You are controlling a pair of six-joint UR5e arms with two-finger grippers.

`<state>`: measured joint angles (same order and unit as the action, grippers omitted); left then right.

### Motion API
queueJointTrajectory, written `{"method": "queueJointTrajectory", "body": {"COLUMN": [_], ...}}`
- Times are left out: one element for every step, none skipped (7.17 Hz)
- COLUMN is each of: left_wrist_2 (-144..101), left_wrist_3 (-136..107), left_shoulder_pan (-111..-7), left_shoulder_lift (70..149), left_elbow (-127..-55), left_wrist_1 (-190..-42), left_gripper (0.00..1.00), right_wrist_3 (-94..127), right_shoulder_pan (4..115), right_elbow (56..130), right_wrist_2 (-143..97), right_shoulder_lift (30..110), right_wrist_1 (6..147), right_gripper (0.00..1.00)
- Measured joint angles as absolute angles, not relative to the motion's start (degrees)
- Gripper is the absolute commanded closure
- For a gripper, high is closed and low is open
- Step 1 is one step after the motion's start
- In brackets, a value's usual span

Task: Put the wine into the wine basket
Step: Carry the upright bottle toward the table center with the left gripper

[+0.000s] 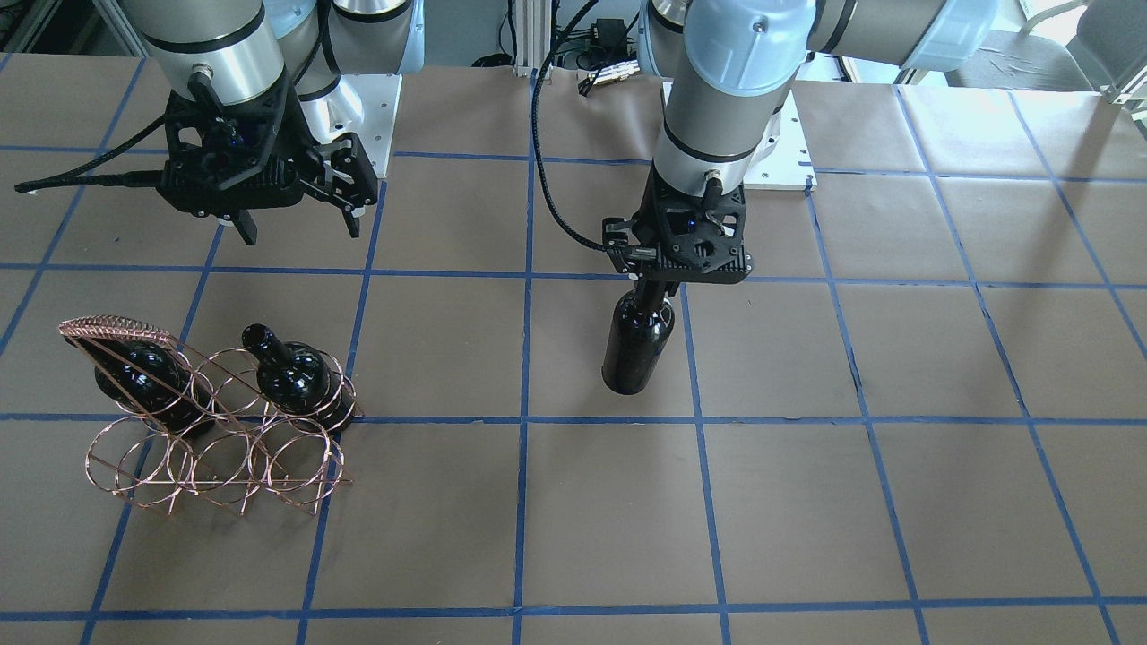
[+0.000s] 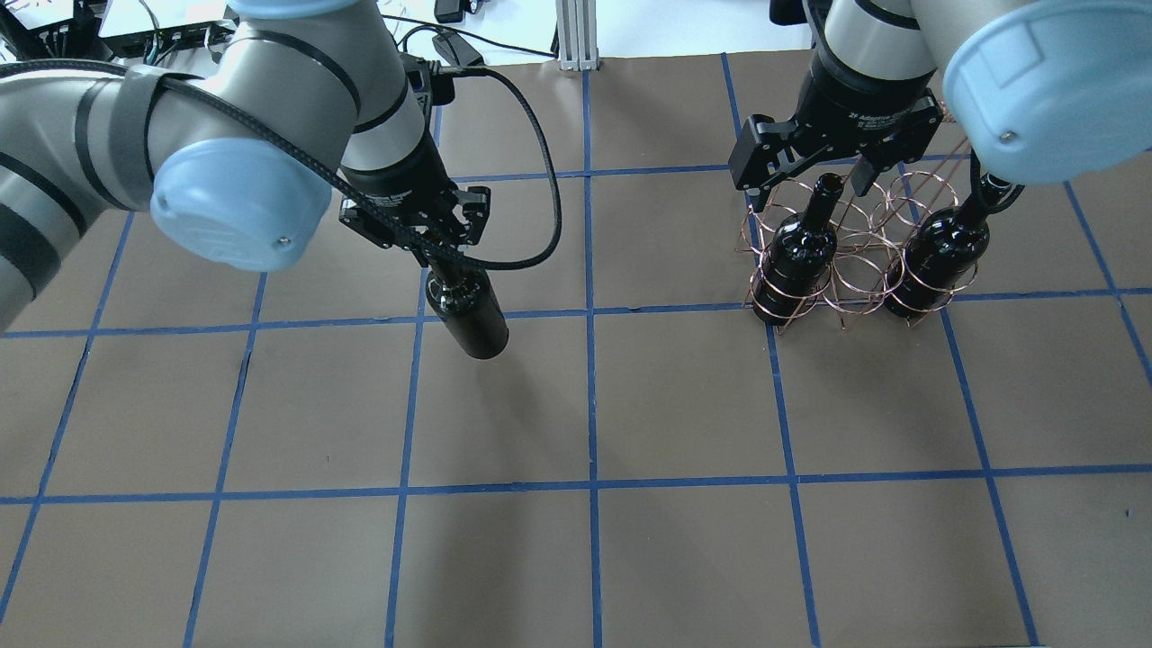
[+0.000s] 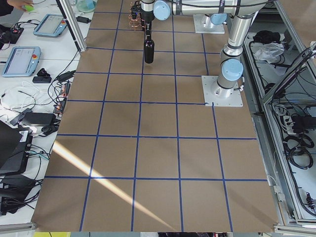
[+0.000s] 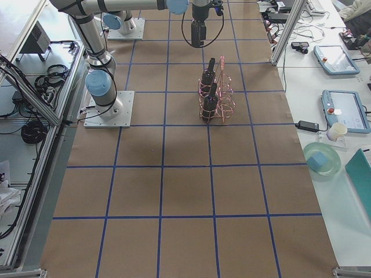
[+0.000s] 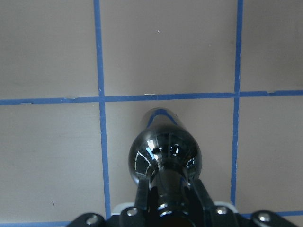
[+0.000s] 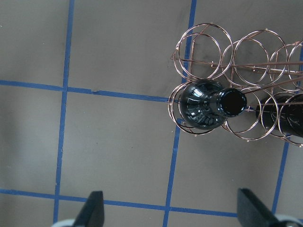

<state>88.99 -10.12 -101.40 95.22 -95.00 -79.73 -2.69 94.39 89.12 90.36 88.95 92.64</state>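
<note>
Near the middle of the surface [image 2: 684,405], the wine [image 2: 468,315] stands straight up, with its fat end down and its thin neck up. Its long line runs from top to bottom. I cannot tell if its bottom touches the surface or hangs just over it.

The left tool [image 2: 441,261] is right on top of the wine and comes straight down onto it. It pinches the neck. The overhead view hides the pinch behind the black tool body. The left wrist view looks down the bottle, and there one finger [image 5: 142,196] shows on each side of the neck, tight against the glass. That view also shows the round shoulder of the wine over a square between blue tape lines [image 5: 100,61].

In the overhead view the wine basket [image 2: 855,270] sits at 3 o'clock from the wine, well apart from it. Two other bottles [image 2: 796,256] stand in its rings, necks up, one at each end of the near row.

The right tool [image 2: 814,175] hangs over the basket with its fingers spread wide and nothing between them. It is above the bottle at the 9 o'clock end. The right wrist view shows that bottle's open round mouth from above, and the overhead view does not. Only the front-facing view shows the basket's coiled handle [image 1: 112,327] clearly, at 11 o'clock on the basket.
</note>
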Motion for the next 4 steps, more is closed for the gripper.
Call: {"method": "queueJointTrajectory", "body": {"left_wrist_2": [88.9,87.9,86.4,85.6], "left_wrist_3": [-10.5,-10.7,-11.0,-11.7], "left_shoulder_pan": [-101.6,-101.1,-100.6,-100.5], "left_shoulder_lift": [93.9,92.9,91.9,90.2], "left_elbow": [-96.1,-96.6,-96.8,-97.4], "left_wrist_1": [-80.4,-81.0,-82.0,-85.5], "left_gripper": [1.00,1.00,1.00,1.00], "right_wrist_3": [-2.8,-2.8,-2.6,-2.4], "right_shoulder_pan": [94.4,94.4,94.4,94.5], "right_elbow": [89.1,89.1,89.1,89.1], "right_wrist_2": [90.4,90.3,90.3,90.5], "right_shoulder_lift": [88.9,88.9,89.0,89.0], "right_wrist_1": [92.6,92.6,92.6,92.7], "right_gripper": [0.00,0.00,0.00,0.00]}}
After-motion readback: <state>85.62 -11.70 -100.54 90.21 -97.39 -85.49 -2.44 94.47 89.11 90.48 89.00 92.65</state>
